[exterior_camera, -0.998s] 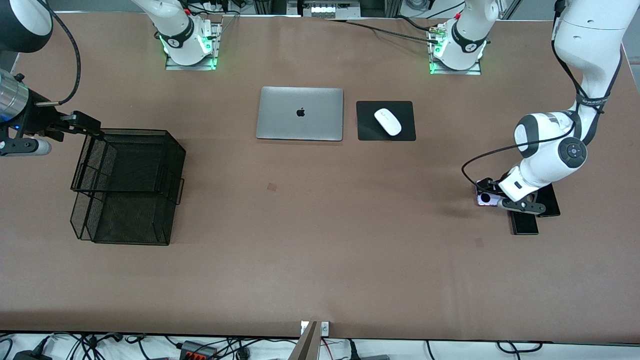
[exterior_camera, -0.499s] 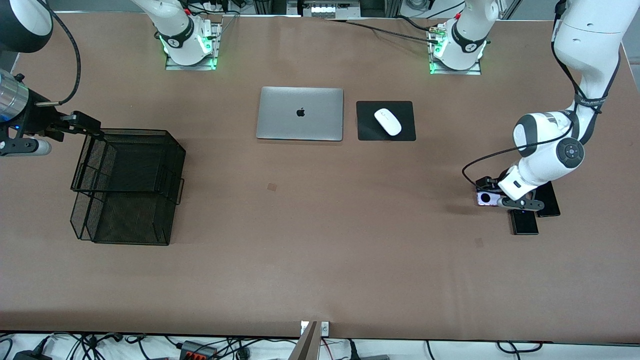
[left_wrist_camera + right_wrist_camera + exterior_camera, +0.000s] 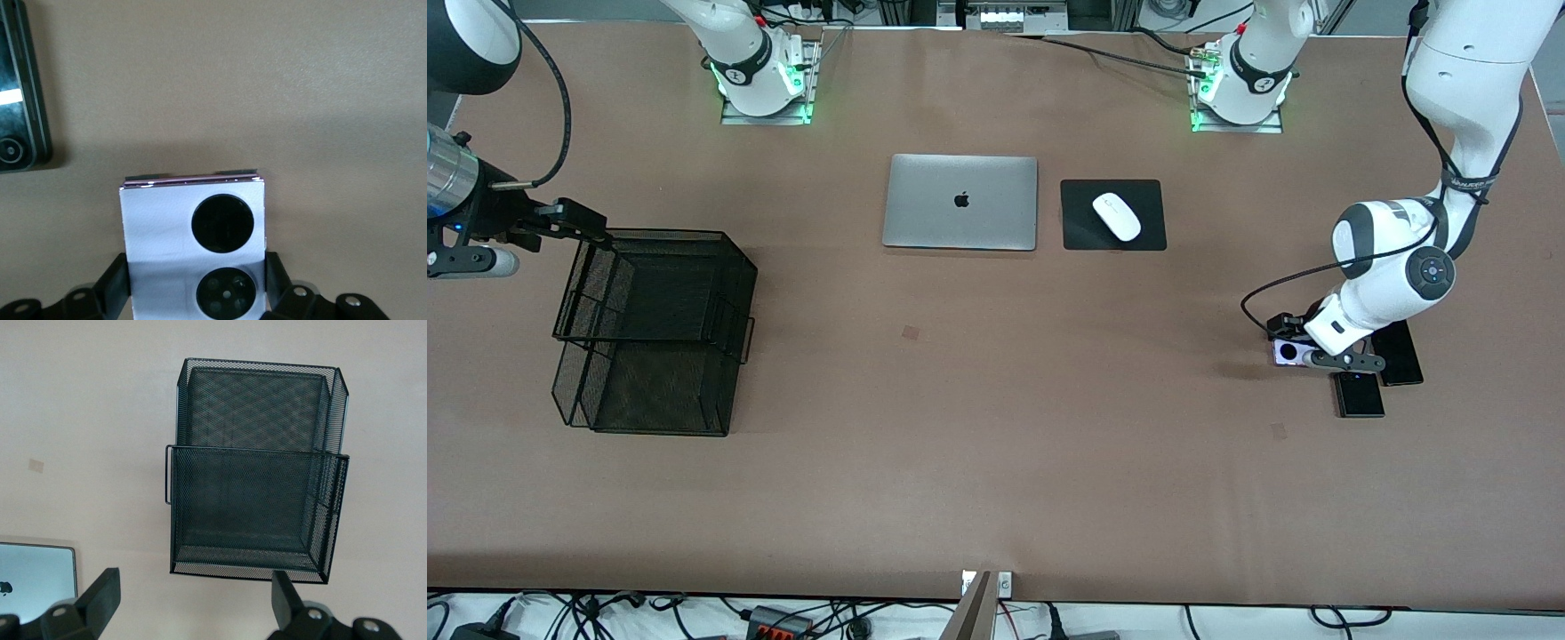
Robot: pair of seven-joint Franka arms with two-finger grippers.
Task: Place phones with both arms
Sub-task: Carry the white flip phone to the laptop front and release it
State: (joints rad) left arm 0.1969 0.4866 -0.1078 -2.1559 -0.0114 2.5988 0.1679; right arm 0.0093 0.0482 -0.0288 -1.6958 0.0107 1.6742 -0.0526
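The left arm has drawn in a touch since a second ago, and its wrist now sits lower over the phones, so the left gripper has closed in on the lilac phone. In the left wrist view the fingers press against both edges of the lilac phone, its two black circles facing up, so that one is clamped. It lies at the left arm's end of the table. Just beside it, nearer the front camera, lies the small black phone. The longer black slab lies just beside that, partly under the arm's wrist. A dark phone edge shows in the corner of the left wrist view; which of the two black ones it is, I cannot tell.

Out toward the middle, the closed silver laptop and the white mouse on its black mouse pad sit near the robots' bases.

At the right arm's end stands the black mesh tray, two tiers. The right gripper waits above it, jaws spread wide, nothing between them.
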